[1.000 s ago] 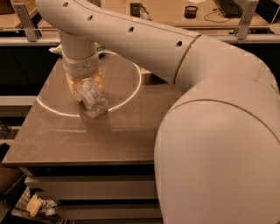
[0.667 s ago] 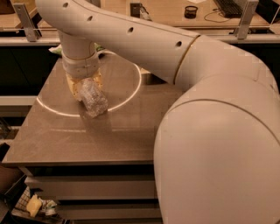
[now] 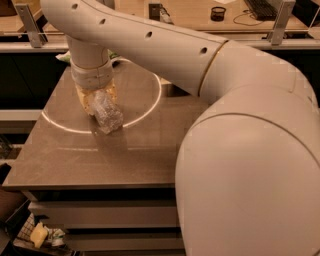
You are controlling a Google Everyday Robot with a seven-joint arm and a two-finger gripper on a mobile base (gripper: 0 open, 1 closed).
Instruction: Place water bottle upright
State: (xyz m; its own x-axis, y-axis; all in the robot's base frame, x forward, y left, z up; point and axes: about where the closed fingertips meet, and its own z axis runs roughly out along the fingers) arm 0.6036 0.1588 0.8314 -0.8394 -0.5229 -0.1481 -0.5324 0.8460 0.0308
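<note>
The robot's pale two-finger gripper [image 3: 96,100] is clamped on a clear, crinkly plastic water bottle [image 3: 109,116]. The bottle slants down to the gripper's right, its lower end on the brown tabletop [image 3: 150,150] beneath.

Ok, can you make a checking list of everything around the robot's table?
Surface: brown table with a white ring of light on it.
Job's things: water bottle, tilted and not upright, its lower end at or near the tabletop.
Clutter: something pale green behind the arm, too hidden to name.
Grippers: gripper over the back left of the table, fingers closed on the bottle's upper end.
Cables: one thin cable on the back desk, it seems.
Surroundings: black cup and keyboard on the back desk; a yellow thing low at the left.
</note>
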